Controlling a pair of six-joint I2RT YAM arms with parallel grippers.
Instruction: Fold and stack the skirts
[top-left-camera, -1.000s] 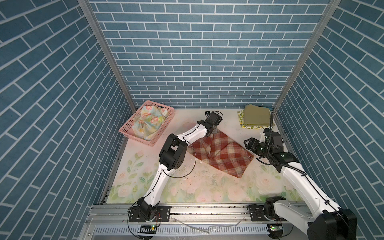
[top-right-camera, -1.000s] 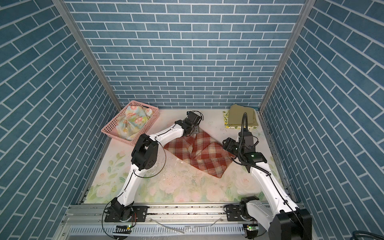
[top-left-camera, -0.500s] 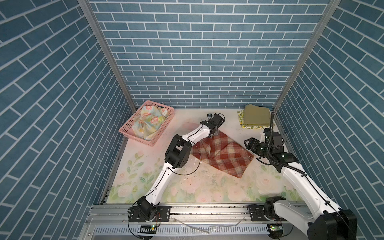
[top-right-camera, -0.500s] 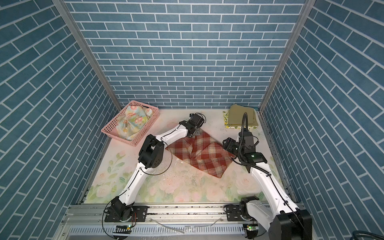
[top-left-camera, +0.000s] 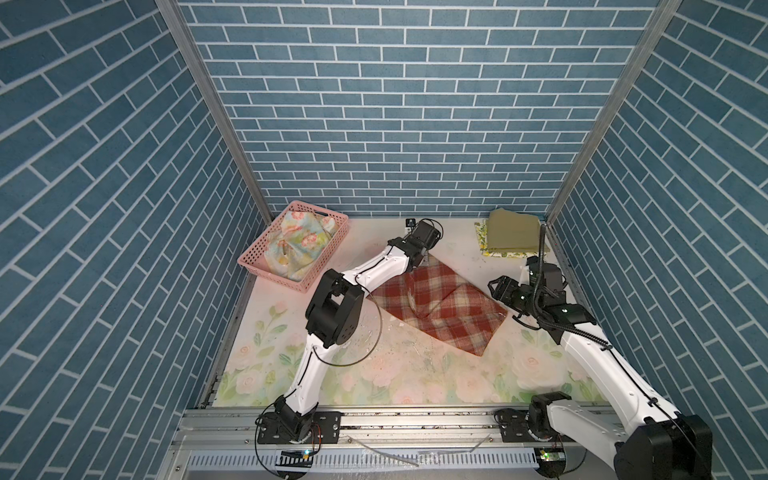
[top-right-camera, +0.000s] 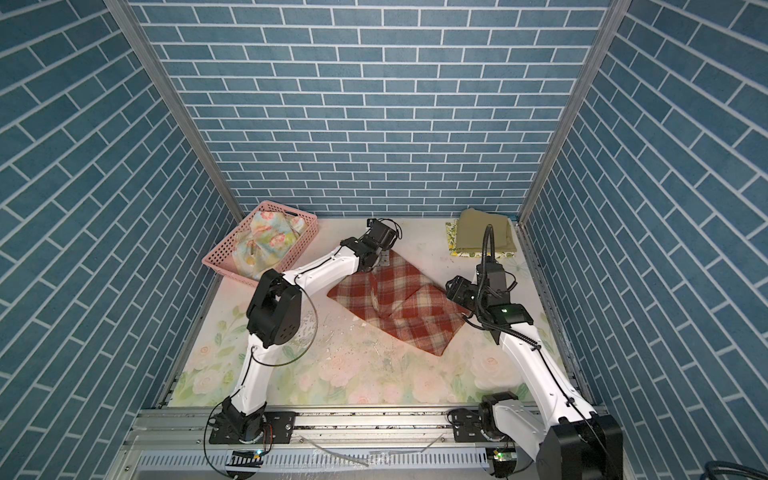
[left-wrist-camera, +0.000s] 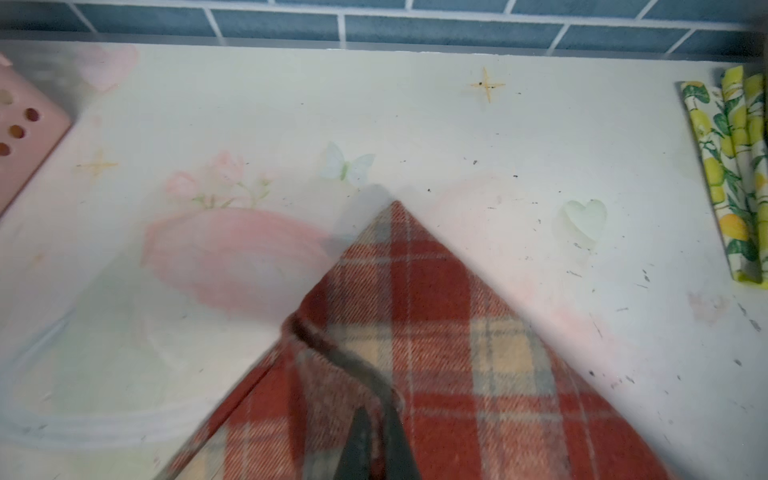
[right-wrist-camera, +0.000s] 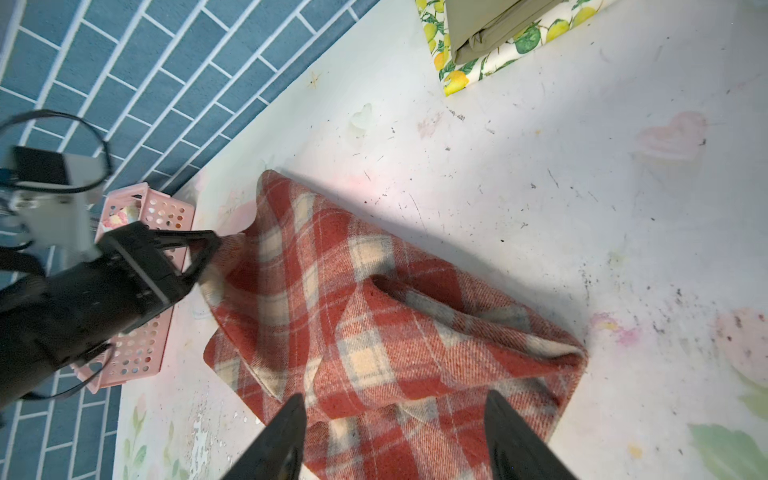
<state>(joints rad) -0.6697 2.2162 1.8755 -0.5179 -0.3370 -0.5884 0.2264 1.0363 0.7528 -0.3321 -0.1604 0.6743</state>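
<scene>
Left arm (top-left-camera: 374, 266) stretched across the table (top-left-camera: 365, 374), left gripper (right-wrist-camera: 216, 245) clamped on the cloth short of the far corner of the plaid skirt (top-left-camera: 440, 309) lying mid-table, while right arm (top-left-camera: 590, 353) stayed bent, right gripper (right-wrist-camera: 395, 401) spread wide at the skirt's right edge.

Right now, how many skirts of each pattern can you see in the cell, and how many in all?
Plaid skirt: 1
Olive green skirt: 1
Lemon-print skirt: 1
Pastel floral skirt, in the pink basket: 1
Total: 4 skirts
</scene>
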